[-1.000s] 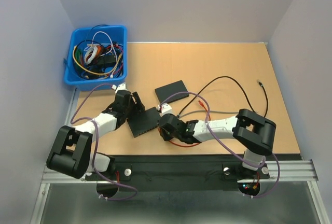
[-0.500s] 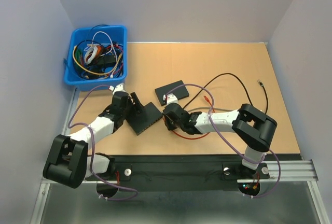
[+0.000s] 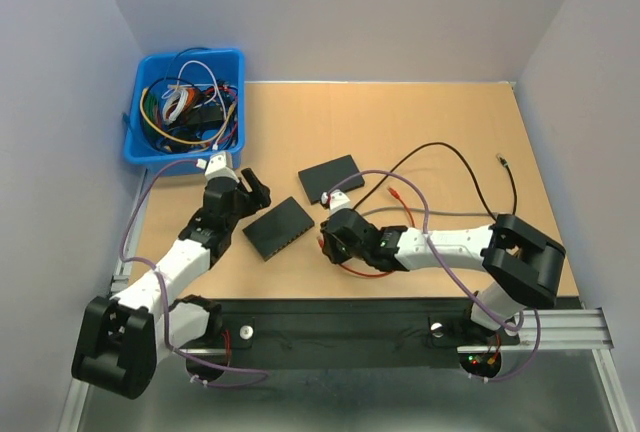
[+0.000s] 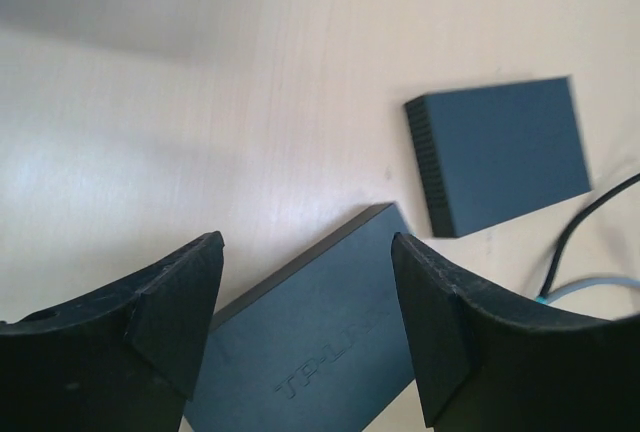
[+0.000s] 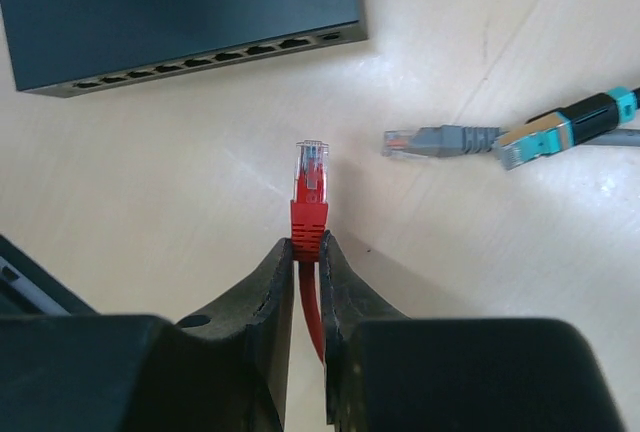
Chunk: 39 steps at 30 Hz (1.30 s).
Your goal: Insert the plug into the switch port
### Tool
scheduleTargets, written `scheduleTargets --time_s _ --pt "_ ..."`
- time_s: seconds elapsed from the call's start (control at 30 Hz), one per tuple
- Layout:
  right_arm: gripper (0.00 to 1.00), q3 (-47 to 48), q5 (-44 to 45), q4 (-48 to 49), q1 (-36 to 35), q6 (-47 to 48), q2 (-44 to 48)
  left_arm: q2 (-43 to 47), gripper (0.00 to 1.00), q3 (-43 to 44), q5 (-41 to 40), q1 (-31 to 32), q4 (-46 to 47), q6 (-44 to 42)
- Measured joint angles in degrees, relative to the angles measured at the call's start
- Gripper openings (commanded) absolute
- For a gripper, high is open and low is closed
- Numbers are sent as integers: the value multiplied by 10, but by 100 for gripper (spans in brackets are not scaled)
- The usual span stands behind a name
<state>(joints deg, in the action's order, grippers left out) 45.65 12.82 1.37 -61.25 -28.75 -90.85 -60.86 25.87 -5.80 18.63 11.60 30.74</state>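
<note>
Right pincer (image 5: 307, 248) pinches the red cable (image 5: 311, 307) behind its clear plastic plug (image 5: 311, 164), short of the flat black switch (image 5: 180, 2); left pincer (image 4: 305, 252) gapes wide, so a skewed push may slide it.

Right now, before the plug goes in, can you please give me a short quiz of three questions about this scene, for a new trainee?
1. True or false: the red plug is already inside a port of the switch.
2. What is the right gripper holding? A) the red plug B) the switch C) nothing
3. Fill in: the left gripper is ____ (open or shut).
Key: 1 false, a gap remains; 2 A; 3 open.
</note>
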Motion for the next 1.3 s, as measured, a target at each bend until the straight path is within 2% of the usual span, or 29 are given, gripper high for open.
scheduleTargets --time_s 0.23,0.5,0.87,1.13,1.3 --pt "0 0 16 -7 -41 -18 4 46 81 -23 2 0 59 -25" --pt "0 -42 99 11 -110 -34 37 104 81 -60 11 0 75 -37" --pt "1 -118 136 61 -112 -94 72 162 82 -84 16 0 86 -38" --pt "0 -116 118 68 -112 -89 79 234 86 -118 52 0 106 -42" --pt "0 -87 109 68 -112 -58 46 223 86 -120 50 0 114 -42"
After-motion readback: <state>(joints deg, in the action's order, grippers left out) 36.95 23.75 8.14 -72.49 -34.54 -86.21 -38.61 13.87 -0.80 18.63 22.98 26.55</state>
